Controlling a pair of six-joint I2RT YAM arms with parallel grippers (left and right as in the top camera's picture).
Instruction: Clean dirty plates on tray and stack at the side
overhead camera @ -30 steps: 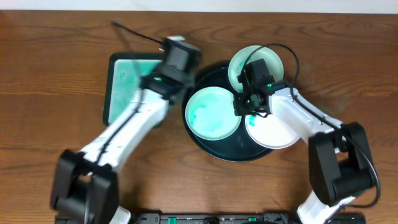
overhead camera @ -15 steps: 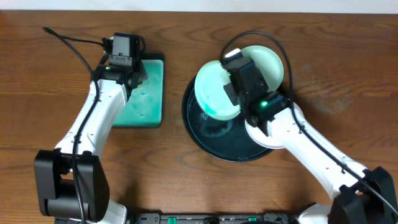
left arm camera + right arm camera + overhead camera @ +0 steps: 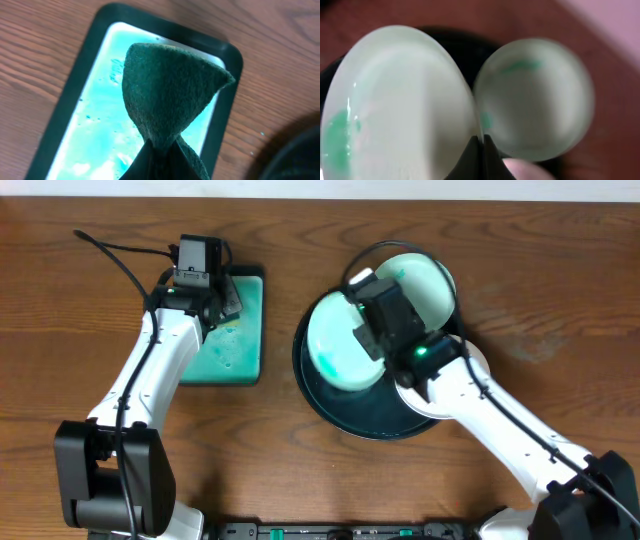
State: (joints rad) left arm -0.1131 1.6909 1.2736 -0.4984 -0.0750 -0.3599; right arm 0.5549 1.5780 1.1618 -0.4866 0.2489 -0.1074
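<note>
Your right pincer [image 3: 481, 146] is closed down thin on the rim of a plate [image 3: 395, 105]. Its two fingers nearly meet, with only the rim between them. The plate sits tilted in the grip, with teal smeared over its left part. Seen from overhead, it hangs above the left half of the round tray [image 3: 330, 405]. You cannot tell whether its low edge touches the tray floor.

Just right of the pincer and farther back lies a second plate [image 3: 425, 275]. It rests at the tray's far right and reaches out over the rim, and the wrist view shows a faint teal streak on it. A third plate [image 3: 474, 360] sits on the right of the tray, mostly hidden under your right arm, so only a bit of its rim shows.

Your left pincer [image 3: 161, 152] is well off to the left, clamped on a dark green sponge [image 3: 170, 90]. The sponge bunches where the fingers pinch it and fans out beyond them. It hangs over the small tray [image 3: 82, 75], a black rectangular one holding teal liquid, and you cannot tell whether it touches the liquid. The small tray lies on the bench [image 3: 560, 300] near the round tray's left, with a strip of bare wood between the two.
</note>
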